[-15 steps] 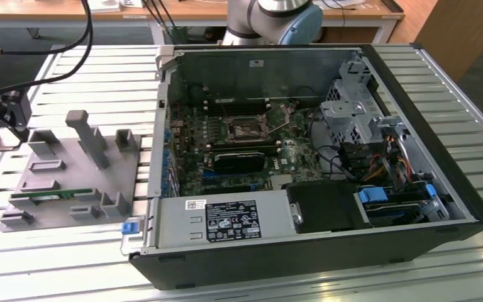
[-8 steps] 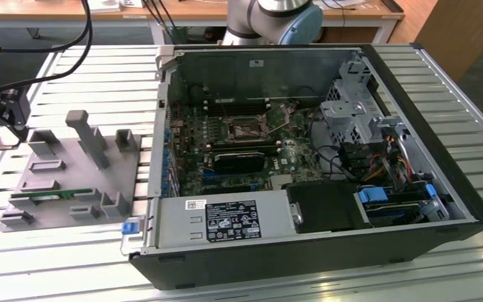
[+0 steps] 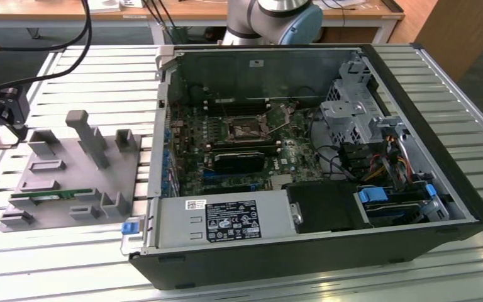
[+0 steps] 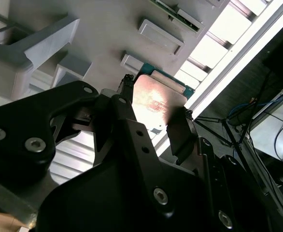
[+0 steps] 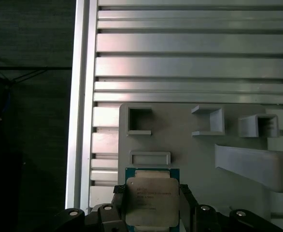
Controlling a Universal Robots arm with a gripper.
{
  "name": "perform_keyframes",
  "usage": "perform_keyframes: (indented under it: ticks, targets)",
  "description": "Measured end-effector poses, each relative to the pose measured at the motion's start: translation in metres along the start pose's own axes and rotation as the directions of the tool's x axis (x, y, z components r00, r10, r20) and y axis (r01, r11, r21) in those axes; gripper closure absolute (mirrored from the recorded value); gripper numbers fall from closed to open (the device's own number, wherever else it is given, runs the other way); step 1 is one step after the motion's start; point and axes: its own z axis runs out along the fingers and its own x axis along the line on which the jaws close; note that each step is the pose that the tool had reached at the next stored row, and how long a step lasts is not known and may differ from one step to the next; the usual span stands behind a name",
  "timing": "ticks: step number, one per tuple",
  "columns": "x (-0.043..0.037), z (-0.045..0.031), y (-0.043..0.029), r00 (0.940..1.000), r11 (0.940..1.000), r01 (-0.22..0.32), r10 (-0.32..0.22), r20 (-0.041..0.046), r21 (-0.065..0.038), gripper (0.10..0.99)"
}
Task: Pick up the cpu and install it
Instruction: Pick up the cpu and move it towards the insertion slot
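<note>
The cpu (image 5: 151, 199), a flat square chip with a silver-grey top and a thin green rim, sits between my two black fingers in both wrist views. My gripper (image 5: 152, 205) is shut on the cpu (image 4: 157, 99), one finger on each of two opposite edges. It hangs a little above the grey fixture tray (image 5: 190, 159), near the tray's corner. In the exterior view my gripper (image 3: 0, 131) is at the far left, beside the grey fixture tray (image 3: 65, 179). The open computer case (image 3: 309, 264) lies to the exterior view's right, with the motherboard's socket (image 3: 246, 129) near its middle.
A green memory stick (image 3: 53, 195) lies in the tray among upright grey posts (image 3: 86, 135). A black block (image 3: 237, 160) sits on the motherboard below the socket. Cables and drive cages (image 3: 367, 119) crowd the case's right side. A slatted aluminium table (image 3: 326, 286) carries everything.
</note>
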Motion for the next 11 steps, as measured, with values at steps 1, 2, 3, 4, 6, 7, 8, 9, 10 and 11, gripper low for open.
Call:
perform_keyframes:
  ticks: [1,2,3,4,6,7,8,9,10,11]
  targets:
    - [0.0000,-0.0003,0.0000,1.0000,1.0000,0.000,0.000,0.0000,0.000,0.557]
    - [0.0000,-0.0006,0.0001,1.0000,1.0000,0.000,0.000,-0.0001,0.000,0.557]
    - [0.0000,-0.0010,0.0001,1.0000,1.0000,0.000,0.000,-0.0001,0.000,0.557]
    - [0.0001,-0.0014,0.0001,1.0000,1.0000,0.000,0.000,-0.0001,0.000,0.557]
    - [0.0001,-0.0025,0.0003,1.0000,1.0000,0.000,0.000,-0.0001,0.000,0.557]
    - [0.0001,-0.0031,0.0003,1.0000,1.0000,0.000,0.000,-0.0001,0.000,0.557]
    - [0.0001,-0.0038,0.0004,1.0000,1.0000,0.000,0.000,-0.0001,0.000,0.557]
    - [0.0001,-0.0045,0.0005,1.0000,1.0000,0.000,0.000,-0.0001,0.000,0.557]
    - [0.0001,-0.0053,0.0006,1.0000,1.0000,0.000,0.000,-0.0001,0.000,0.557]
    - [0.0002,-0.0060,0.0006,1.0000,1.0000,0.000,0.000,0.0000,0.000,0.557]
